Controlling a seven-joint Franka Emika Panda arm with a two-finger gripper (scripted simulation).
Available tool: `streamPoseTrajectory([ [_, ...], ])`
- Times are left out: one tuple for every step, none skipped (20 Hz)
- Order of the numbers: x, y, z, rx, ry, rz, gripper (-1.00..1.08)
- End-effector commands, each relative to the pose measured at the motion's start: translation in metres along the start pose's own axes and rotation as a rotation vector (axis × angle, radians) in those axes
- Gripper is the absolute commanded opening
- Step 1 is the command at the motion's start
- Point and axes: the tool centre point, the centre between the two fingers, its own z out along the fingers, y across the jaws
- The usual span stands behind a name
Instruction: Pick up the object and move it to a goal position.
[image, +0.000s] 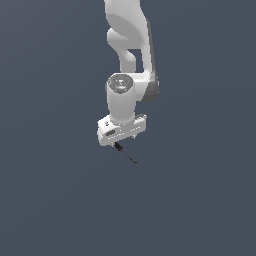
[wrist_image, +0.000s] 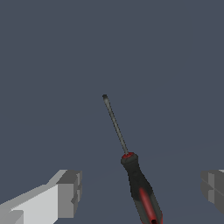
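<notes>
The screwdriver (wrist_image: 139, 188) has a red-and-black handle and a thin dark shaft. In the wrist view it lies between my two grey fingertips (wrist_image: 69, 193), touching neither. My gripper (wrist_image: 142, 190) is open, jaws wide apart, with the handle in the gap and the shaft pointing away. In the exterior view the white hand is directly over the screwdriver (image: 126, 153). Its handle is partly hidden under the hand and its shaft sticks out toward the exterior view's lower right. My gripper (image: 120, 144) is low over it, and its fingers are barely visible there.
A plain dark grey-blue surface (image: 60, 200) fills both views. The white arm (image: 127, 45) rises above the hand toward the top of the exterior view. No other objects or edges show.
</notes>
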Motion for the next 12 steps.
streamPoseTrajectory([
  [-0.004,0.002,0.01,0.001,-0.003,-0.068,1.0],
  [-0.006,0.002,0.014,0.001,-0.004,-0.094,1.0],
  [-0.008,0.003,0.018,0.002,-0.005,-0.121,1.0],
  [-0.009,0.003,0.022,0.002,-0.005,-0.147,1.0],
  [-0.011,0.003,0.026,0.003,-0.006,-0.172,1.0],
  [-0.013,0.004,0.029,0.004,-0.007,-0.196,1.0],
  [-0.014,0.004,0.033,0.004,-0.007,-0.219,1.0],
  [-0.016,0.004,0.036,0.005,-0.008,-0.24,1.0],
  [-0.017,0.004,0.039,0.006,-0.008,-0.26,1.0],
  [-0.018,0.005,0.041,0.007,-0.008,-0.279,1.0],
  [-0.019,0.005,0.044,0.008,-0.008,-0.296,1.0],
  [-0.021,0.005,0.046,0.008,-0.009,-0.312,1.0],
])
